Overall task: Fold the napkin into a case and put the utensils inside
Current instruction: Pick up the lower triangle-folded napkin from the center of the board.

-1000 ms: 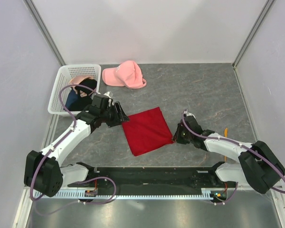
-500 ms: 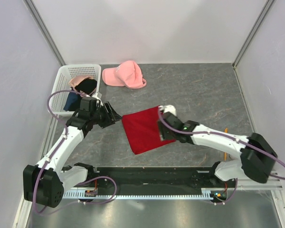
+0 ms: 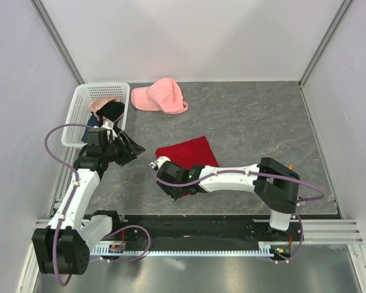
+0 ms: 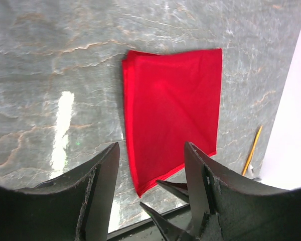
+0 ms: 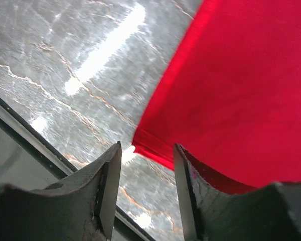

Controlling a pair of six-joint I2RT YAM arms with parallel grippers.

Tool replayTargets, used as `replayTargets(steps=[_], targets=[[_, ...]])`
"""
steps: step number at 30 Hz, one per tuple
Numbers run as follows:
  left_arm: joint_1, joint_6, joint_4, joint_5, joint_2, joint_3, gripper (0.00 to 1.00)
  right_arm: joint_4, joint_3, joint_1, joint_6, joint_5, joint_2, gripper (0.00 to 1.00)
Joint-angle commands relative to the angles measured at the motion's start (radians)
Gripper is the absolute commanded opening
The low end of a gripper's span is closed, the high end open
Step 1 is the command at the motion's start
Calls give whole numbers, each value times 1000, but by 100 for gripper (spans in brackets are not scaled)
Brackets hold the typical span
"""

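Grey marbled worktop [image 3: 262, 122], walled in white, with both arms working from its near edge. Nearest, the right tool [image 5: 145, 146] was reached across to the near-left corner of the napkin [image 4: 170, 110]. Its jaws were spread and the folded red corner lay on the surface in the gap between them, not pinched by either finger as far as the wrist view showed. The napkin lay flat mid-worktop, already doubled over with layered edges visible, but as a broad block rather than a narrow case, so folding looked roughly midway. Left of it, the left tool [image 4: 151, 145] hung clear of the cloth, jaws wide apart and holding nothing. One orange utensil [image 4: 252, 150] lay well apart by the right edge, outside the cloth, so loading looked not yet started. Farther back sat a white basket [image 3: 73, 125] and a pink cap [image 3: 160, 96].
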Motion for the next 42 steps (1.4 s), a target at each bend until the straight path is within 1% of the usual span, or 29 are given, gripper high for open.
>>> replayTargets(steps=[1, 2, 3, 9, 11, 13, 15, 16, 17, 19, 20, 22, 23, 26, 28, 29, 31, 32, 33, 35, 36, 39, 42], targets=[[33, 45, 3, 96, -11, -17, 61, 8, 68, 9, -64, -19, 42, 52], [35, 46, 6, 104, -10, -19, 61, 7, 75, 9, -68, -21, 54, 51], [63, 46, 9, 105, -10, -20, 61, 7, 78, 9, -71, -21, 58, 51], [74, 51, 18, 122, 1, -29, 61, 4, 79, 21, -75, -13, 94, 52], [77, 51, 20, 125, 6, -29, 61, -1, 71, 30, -77, 4, 104, 52], [79, 48, 21, 124, 15, -29, 62, -21, 65, 40, -74, 56, 115, 51], [79, 45, 24, 128, 26, -29, 62, -39, 62, 61, -72, 95, 123, 46], [79, 39, 30, 128, 30, -31, 63, -52, 57, 69, -68, 156, 129, 43], [79, 36, 36, 134, 38, -34, 65, -56, 56, 78, -61, 171, 132, 36], [79, 28, 53, 167, 72, -45, 69, -61, 43, 81, -45, 215, 135, 26], [77, 24, 59, 177, 84, -49, 71, -61, 40, 81, -32, 226, 132, 15], [73, 13, 76, 194, 102, -65, 74, -52, 36, 81, -19, 240, 106, 2], [64, 10, 88, 196, 102, -69, 75, -46, 33, 81, -14, 231, 91, 0], [42, -3, 110, 179, 116, -72, 76, 0, 22, 67, 3, 151, 26, 0], [-16, -24, 124, 147, 130, -68, 77, 58, -15, 50, 40, 90, -42, 0], [-59, -32, 138, 130, 147, -65, 77, 85, -33, 28, 50, 20, -67, 0], [-108, -71, 165, 79, 164, -66, 78, 146, -92, 1, 99, -45, -130, 0], [-117, -96, 203, 73, 187, -74, 78, 174, -115, -31, 116, -120, -153, 0], [-123, -108, 216, 70, 197, -77, 78, 232, -169, -46, 159, -134, -199, 0], [-139, -133, 236, 52, 228, -80, 78, 292, -226, -89, 199, -217, -243, 0], [-145, -136, 242, 36, 234, -77, 78, 334, -272, -101, 215, -234, -280, 0], [-163, -145, 254, -11, 244, -77, 79, 367, -343, -146, 261, -286, -339, 0], [-174, -157, 277, -39, 251, -85, 79, 447, -411, -195, 308, -337, -388, 0]])
